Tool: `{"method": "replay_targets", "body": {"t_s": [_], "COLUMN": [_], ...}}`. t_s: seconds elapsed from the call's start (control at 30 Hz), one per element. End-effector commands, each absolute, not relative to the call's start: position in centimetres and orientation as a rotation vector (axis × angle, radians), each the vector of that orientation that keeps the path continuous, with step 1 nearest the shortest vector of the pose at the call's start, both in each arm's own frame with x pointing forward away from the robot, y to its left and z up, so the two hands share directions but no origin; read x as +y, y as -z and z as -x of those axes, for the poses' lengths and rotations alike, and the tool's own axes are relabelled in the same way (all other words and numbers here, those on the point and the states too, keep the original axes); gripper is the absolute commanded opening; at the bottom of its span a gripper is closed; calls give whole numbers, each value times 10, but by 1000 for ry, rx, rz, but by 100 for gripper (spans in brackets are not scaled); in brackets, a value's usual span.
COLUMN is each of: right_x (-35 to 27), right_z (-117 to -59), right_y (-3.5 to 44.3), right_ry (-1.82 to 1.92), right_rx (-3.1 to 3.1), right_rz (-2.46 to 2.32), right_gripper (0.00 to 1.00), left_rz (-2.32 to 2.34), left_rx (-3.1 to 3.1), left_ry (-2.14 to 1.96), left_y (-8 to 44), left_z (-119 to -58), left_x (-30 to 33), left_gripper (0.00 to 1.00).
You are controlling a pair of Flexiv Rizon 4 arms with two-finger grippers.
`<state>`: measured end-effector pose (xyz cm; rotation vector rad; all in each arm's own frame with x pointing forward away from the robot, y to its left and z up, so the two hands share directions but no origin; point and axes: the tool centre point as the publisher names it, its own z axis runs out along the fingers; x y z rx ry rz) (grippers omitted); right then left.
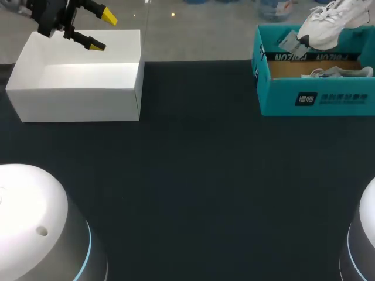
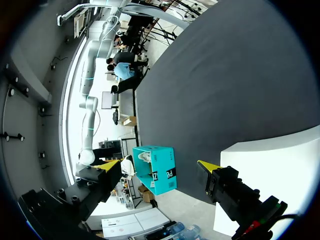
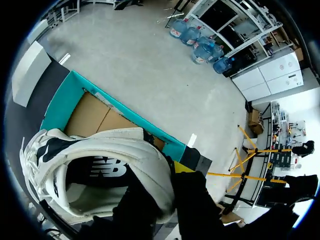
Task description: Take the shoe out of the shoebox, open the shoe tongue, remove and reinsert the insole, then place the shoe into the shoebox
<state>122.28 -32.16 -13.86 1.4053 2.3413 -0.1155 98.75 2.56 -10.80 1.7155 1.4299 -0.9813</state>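
Note:
A white sneaker [image 1: 329, 24] hangs above the open teal shoebox [image 1: 316, 96] at the table's far right. In the right wrist view my right gripper [image 3: 172, 176] is shut on the heel collar of the sneaker [image 3: 100, 170]. The dark insole shows inside it, and the shoebox [image 3: 60, 102] lies beneath. A second white shoe [image 1: 345, 72] lies inside the box. My left gripper [image 1: 102, 30] hovers open and empty over the white box [image 1: 79, 88] at the far left. In the left wrist view its fingers [image 2: 107, 165] stand wide apart, with the shoebox [image 2: 156, 172] far ahead.
The white box [image 2: 280, 170] is open-topped and sits at the far left of the dark table [image 1: 193, 175]. The two arm bases [image 1: 35, 228] stand at the near corners.

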Motion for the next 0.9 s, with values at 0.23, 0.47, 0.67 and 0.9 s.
{"method": "replay_targets", "body": {"t_s": [0.23,0.47,0.67,0.9], "right_x": [-319,-313,-318,-320], "right_z": [-1230,-1216,-1202,-1195], "right_y": [134,141,146,148], "right_ry": [201,168,156,140], "right_rx": [2034,1772,1786,1818], "right_rz": [-1913,-2103,-2091,-2070], "right_gripper": [0,0,0,0], "left_rz": [-1719,-1719,-1719,-1719], "left_rx": [1431,1431,1431,1431], "left_ry": [979,979,979,979], "left_y": [108,108,108,108], "left_z": [-987,-987,-987,-987], "left_x": [26,26,26,26], "left_gripper": [100,100,100,100]}}
